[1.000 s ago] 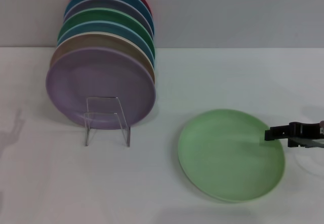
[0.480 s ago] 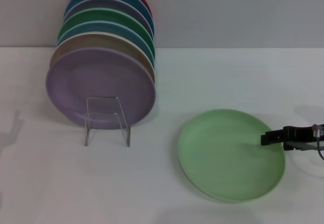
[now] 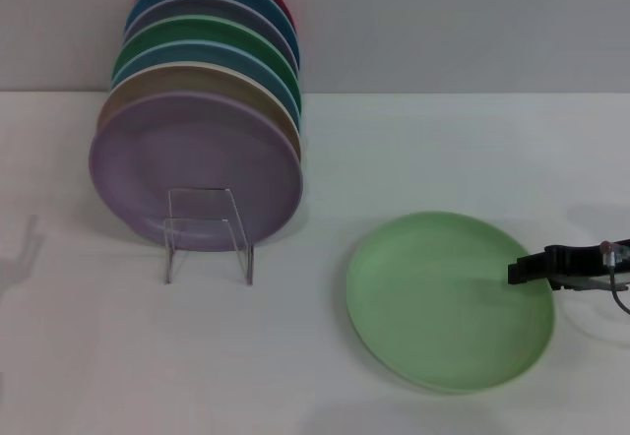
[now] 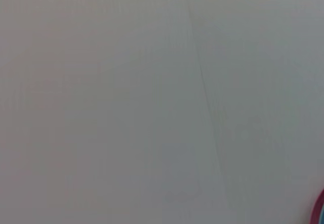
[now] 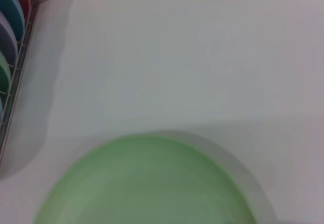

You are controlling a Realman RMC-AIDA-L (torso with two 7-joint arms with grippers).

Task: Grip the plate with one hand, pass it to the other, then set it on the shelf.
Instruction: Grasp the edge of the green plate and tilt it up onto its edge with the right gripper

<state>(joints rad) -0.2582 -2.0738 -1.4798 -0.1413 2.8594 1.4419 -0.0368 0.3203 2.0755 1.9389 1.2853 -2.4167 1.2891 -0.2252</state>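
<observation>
the plate (image 3: 449,302), light mint green, lies flat on the white tabletop (image 3: 394,159), at about 4 o'clock from the head view's centre; its shallow rim is visible all round except at 3 o'clock, where the right pincer (image 3: 514,272) overlaps it; the black tip of this pincer reaches in from the view's right edge and sits at the plate's rim; whether it touches the plate, and whether it is wide or narrow, cannot be told; in the right wrist view the plate (image 5: 147,183) fills the lower part, with bare tabletop beyond it.

the shelf (image 3: 207,233), a thin wire rack with a clear front loop, stands well apart from the plate, at about 10 o'clock from it; it carries a row of upright plates; the front one is the lavender plate (image 3: 195,171), with tan, blue, dark green, grey-purple, blue and red rims stacked behind it toward 12 o'clock.

the left pincer is not in view; the left wrist view shows a pale blank surface, with a bit of red and blue plate rims at the lower right corner.
</observation>
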